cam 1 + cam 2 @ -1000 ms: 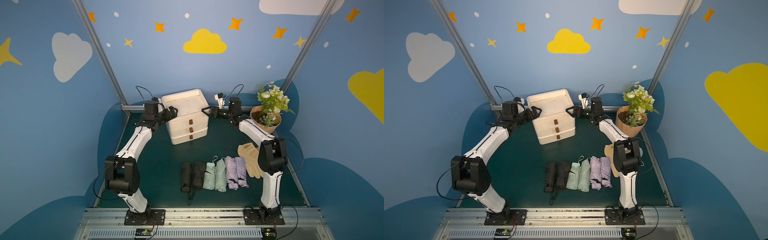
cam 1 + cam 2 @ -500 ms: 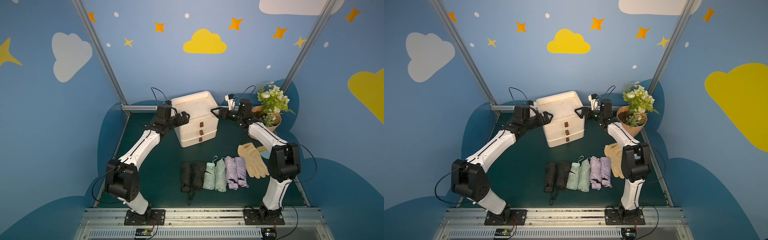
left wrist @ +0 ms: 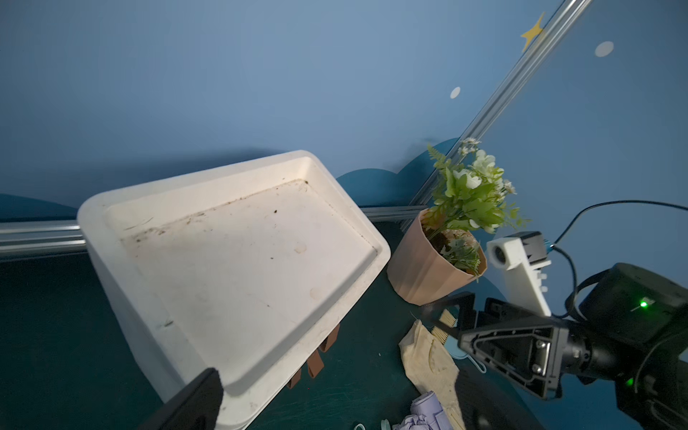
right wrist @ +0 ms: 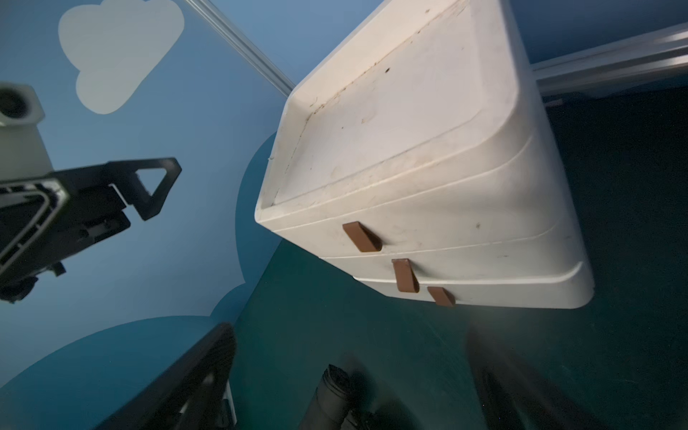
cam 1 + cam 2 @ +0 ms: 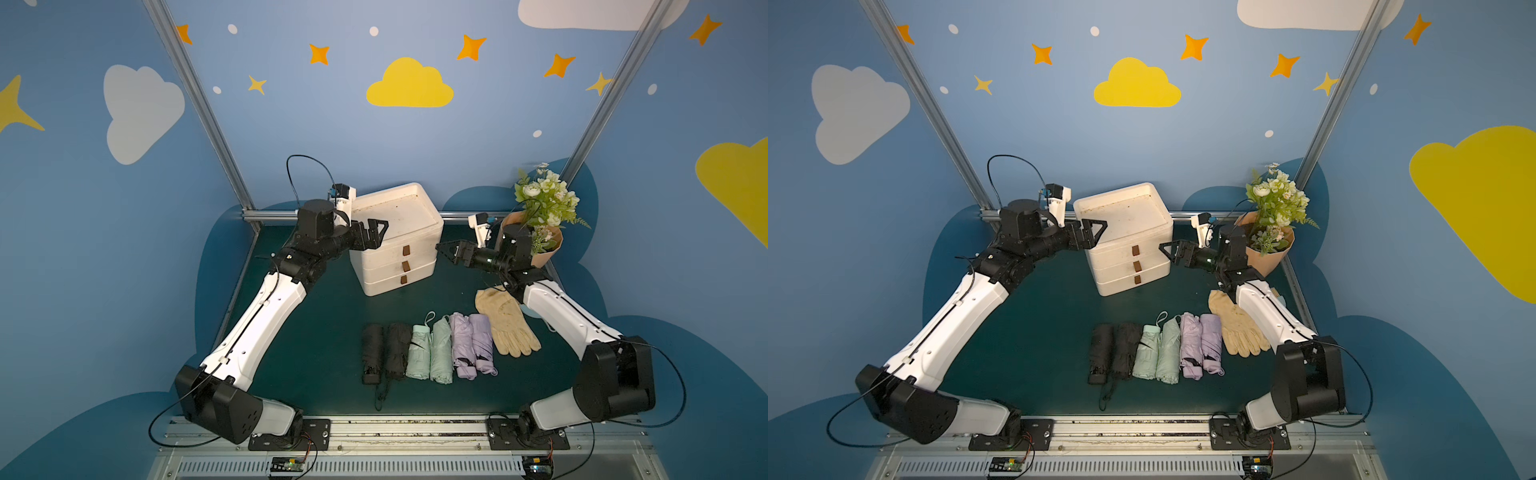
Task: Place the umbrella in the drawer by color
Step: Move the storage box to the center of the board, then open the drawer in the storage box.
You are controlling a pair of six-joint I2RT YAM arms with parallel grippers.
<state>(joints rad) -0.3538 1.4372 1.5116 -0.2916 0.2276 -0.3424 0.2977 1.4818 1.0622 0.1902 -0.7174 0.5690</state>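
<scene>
While the white three-drawer unit point(image 5: 397, 216) stands shut at the back of the mat point(image 5: 324, 332), brown tabs point(image 5: 406, 250) facing forward, six folded umbrellas lie nearer the front, touching in a row: black pair point(image 5: 384, 351), mint pair point(image 5: 430, 351), lilac pair point(image 5: 473, 345), long axes running front-to-back. The left gripper point(image 5: 376, 235) and right gripper point(image 5: 444, 251) flank the unit, jaws apart, empty.

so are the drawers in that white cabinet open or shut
Shut. All three fronts of the white cabinet sit flush in both top views; none is pulled out by its brown tab.
</scene>
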